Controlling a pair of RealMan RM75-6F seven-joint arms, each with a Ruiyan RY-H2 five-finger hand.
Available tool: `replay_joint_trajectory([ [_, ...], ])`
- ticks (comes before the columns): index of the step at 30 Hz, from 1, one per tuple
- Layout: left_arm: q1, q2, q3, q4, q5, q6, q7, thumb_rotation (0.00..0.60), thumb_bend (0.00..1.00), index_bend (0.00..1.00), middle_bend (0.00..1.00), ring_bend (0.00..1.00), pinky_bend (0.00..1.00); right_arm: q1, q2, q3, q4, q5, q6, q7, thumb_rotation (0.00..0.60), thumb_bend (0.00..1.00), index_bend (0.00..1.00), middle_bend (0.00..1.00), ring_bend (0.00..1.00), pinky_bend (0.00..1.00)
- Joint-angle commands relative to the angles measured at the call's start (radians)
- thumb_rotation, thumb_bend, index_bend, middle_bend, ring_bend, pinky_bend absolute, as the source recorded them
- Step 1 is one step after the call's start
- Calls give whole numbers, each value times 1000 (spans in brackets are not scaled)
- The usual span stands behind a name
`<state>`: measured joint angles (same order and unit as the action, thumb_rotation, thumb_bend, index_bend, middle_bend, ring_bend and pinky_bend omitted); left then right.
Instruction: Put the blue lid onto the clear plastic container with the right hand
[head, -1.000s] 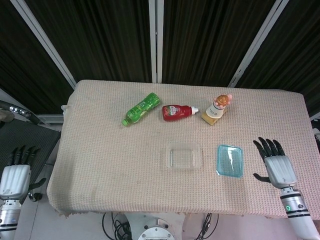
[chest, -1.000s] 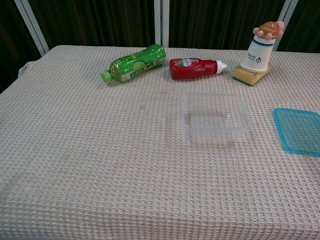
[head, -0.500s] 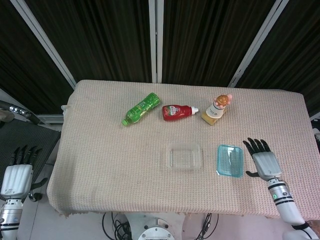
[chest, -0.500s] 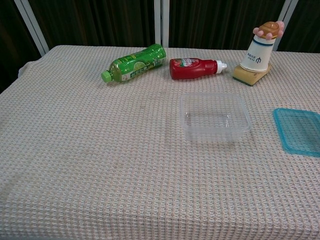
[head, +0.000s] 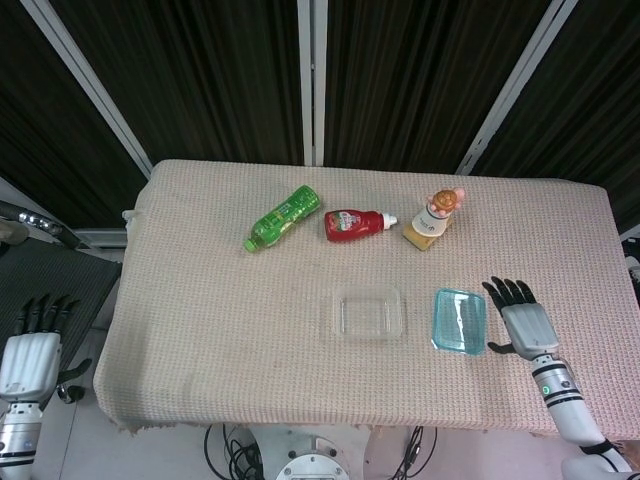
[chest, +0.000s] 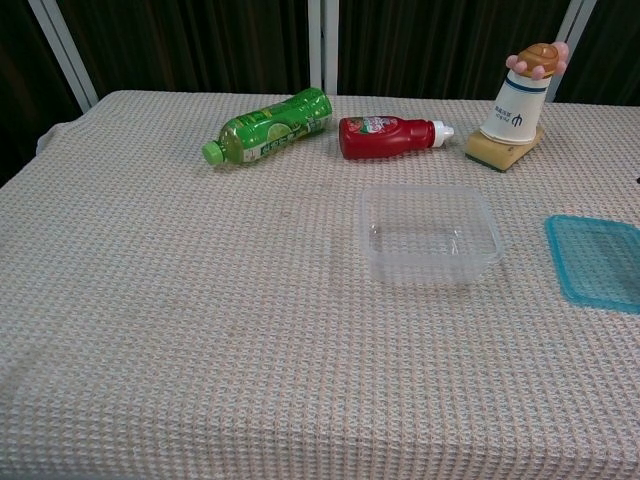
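Since a second ago the right hand (head: 522, 322) has slid in toward the flat translucent blue rectangular lid (head: 460, 321), and in the head view its dark fingers (head: 508, 291) are spread and released, just beside the lid's right edge, holding nothing. Beyond the lid from those fingers sits the clear plastic rectangular container (head: 369, 313), uncovered. The left hand (head: 27, 355) hangs off the table's left side, fingers apart and empty. The chest view shows lid (chest: 597, 261) and container (chest: 428, 233) apart on the woven beige tablecloth (chest: 200, 300); neither hand appears.
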<state>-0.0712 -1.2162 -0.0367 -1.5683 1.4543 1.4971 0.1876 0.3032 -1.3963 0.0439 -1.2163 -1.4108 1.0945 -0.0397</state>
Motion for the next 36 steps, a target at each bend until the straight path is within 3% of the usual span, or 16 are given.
replay_joint_trajectory([
  [1,0,0,0,0,1,1,-1,600,0,158,100,0,35,11,-12,-2,11,-3,-11,-3,600,0,0,22,0,0],
  [23,3,-12,-2,21,-3,-4,-13,600,0,158,100,0,35,230,-197,80,104,-46,-115,36,600,0,0,24,0,0],
  [28,-2,-15,-5,29,-3,-11,-17,600,0,158,101,0,35,267,-201,94,85,-39,-145,106,600,3,0,101,0,0],
  [31,-5,-17,-7,31,-5,-13,-15,600,0,158,101,0,35,295,-154,99,35,-13,-221,155,600,103,0,161,0,0],
  [33,-8,-19,-8,33,-4,-17,-15,600,0,157,101,0,35,322,-128,107,15,5,-277,174,600,298,0,189,0,0],
  [36,-12,-23,-8,34,-4,-23,-10,600,0,158,101,0,35,357,-120,118,16,23,-322,169,600,506,0,207,0,0],
])
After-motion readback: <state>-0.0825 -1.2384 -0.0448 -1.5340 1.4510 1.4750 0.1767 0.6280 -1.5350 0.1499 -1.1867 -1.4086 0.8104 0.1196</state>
